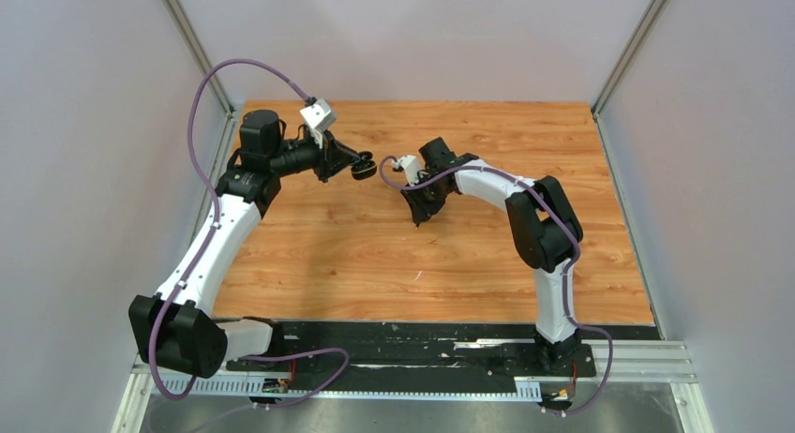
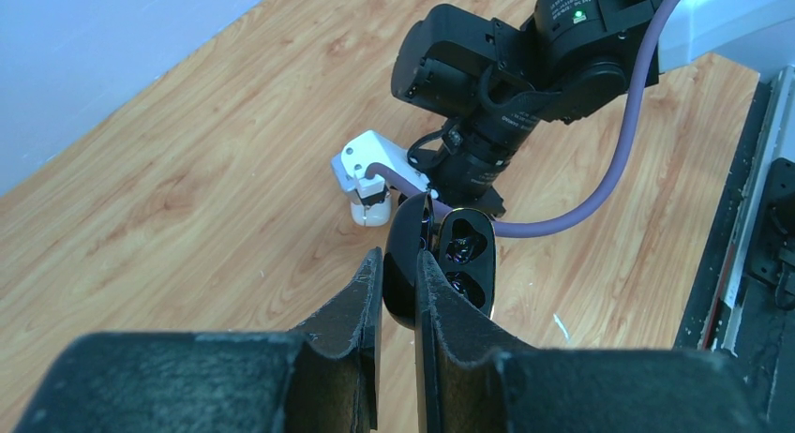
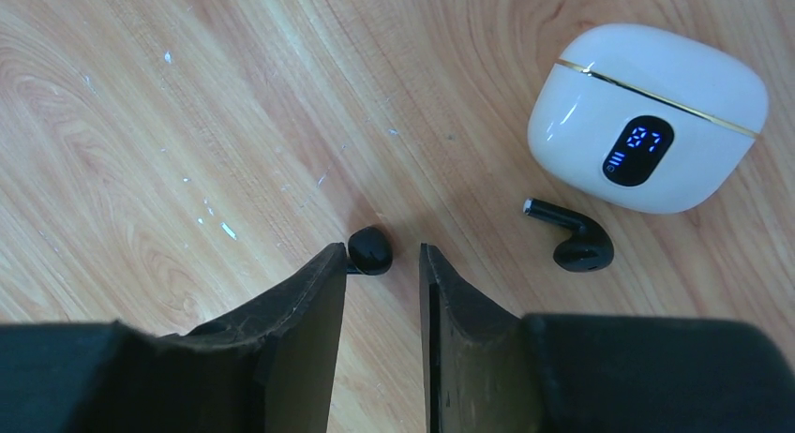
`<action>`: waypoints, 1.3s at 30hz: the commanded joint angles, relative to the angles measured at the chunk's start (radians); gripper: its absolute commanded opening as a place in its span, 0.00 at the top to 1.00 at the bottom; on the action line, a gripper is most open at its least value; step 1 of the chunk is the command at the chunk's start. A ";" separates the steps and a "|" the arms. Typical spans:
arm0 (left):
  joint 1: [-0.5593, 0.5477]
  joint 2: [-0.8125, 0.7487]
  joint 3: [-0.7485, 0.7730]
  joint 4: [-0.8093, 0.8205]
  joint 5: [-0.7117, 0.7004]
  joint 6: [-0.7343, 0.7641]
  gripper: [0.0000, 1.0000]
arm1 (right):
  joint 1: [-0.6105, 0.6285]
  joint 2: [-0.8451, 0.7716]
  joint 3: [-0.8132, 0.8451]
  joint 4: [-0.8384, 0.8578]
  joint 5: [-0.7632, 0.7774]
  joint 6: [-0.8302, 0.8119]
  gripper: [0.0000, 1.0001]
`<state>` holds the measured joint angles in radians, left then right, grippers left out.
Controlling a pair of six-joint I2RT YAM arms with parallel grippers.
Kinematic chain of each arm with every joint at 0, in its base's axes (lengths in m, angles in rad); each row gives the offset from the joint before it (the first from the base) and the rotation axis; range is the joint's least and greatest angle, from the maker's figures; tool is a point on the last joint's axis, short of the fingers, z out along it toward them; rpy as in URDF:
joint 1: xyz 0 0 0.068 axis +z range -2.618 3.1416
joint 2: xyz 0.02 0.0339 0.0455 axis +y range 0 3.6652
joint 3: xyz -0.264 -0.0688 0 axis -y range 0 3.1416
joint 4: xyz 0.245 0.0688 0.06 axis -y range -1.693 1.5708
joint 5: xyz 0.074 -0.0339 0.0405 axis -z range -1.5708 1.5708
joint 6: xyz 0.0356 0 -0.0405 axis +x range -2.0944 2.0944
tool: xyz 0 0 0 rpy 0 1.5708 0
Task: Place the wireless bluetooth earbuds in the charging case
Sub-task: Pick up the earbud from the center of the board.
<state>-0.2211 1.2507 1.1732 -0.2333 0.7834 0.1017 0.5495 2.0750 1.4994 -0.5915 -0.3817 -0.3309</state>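
Left gripper (image 2: 400, 264) clamped on the open black charging case (image 2: 466, 260), held above the wooden table (image 3: 141, 124). Right gripper (image 3: 382, 252), jaws apart, straddles one black earbud (image 3: 371, 251) near the closed white case (image 3: 647, 114). A second black earbud (image 3: 577, 241) lies just beside that case.

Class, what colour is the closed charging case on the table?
The case is white with a gold seam; clearest in the right wrist view.

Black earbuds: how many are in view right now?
2. One earbud lies at the right gripper, against one finger; the other lies on the table beside the white case. More may be hidden.
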 commanded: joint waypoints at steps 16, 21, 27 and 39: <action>0.008 -0.022 -0.018 0.058 0.006 -0.010 1.00 | 0.034 0.014 -0.005 0.041 0.034 -0.027 0.82; 0.008 -0.017 -0.027 0.066 0.004 -0.011 1.00 | 0.035 -0.004 -0.007 0.051 0.041 -0.055 0.94; 0.008 0.006 -0.011 0.076 -0.010 -0.015 1.00 | 0.032 -0.147 0.003 0.049 0.065 -0.111 1.00; -0.028 0.119 0.093 0.075 0.032 -0.016 1.00 | -0.046 -0.603 -0.044 0.258 -0.168 -0.308 1.00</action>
<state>-0.2253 1.3602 1.1877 -0.1898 0.7830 0.0856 0.5095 1.6058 1.4757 -0.4999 -0.4271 -0.5282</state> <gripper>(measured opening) 0.204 0.123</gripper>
